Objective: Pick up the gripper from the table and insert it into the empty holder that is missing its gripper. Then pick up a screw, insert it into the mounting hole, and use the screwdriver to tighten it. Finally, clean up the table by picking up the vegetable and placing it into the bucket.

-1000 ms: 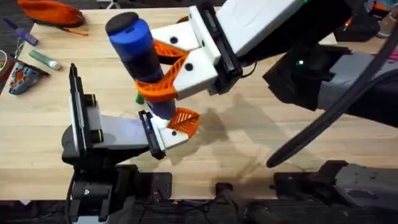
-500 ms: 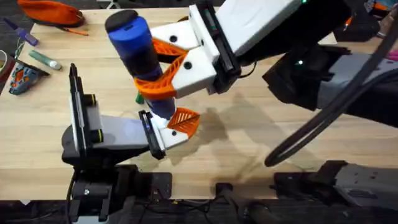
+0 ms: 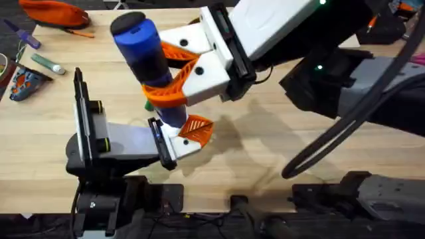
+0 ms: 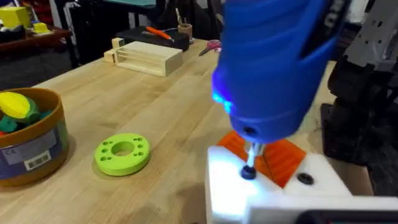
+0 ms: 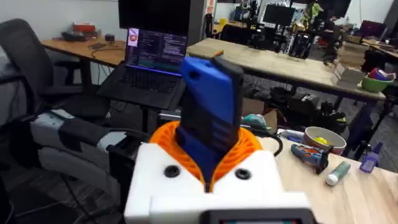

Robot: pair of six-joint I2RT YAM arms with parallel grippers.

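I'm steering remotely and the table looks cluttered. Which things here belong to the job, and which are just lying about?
Job:
screwdriver, clamped in the right gripper
holder, tip on its screw
bucket

Lying about:
green ring disc
wooden rack
orange pouch

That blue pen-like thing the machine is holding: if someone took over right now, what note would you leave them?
Right tool: shut on the blue pen-shaped electric screwdriver, held upright.
Left tool: low at the table, under the screwdriver; shut.
The screwdriver's thin metal tip sits on a dark screw in the white plastic mount, orange ribbed pad already fitted.
Mustard-yellow round bucket stands apart, toys inside; flat green ring disc lies beside it.
Done: pad inserted, screw placed.
Left: finish tightening, then put the vegetable in the bucket.
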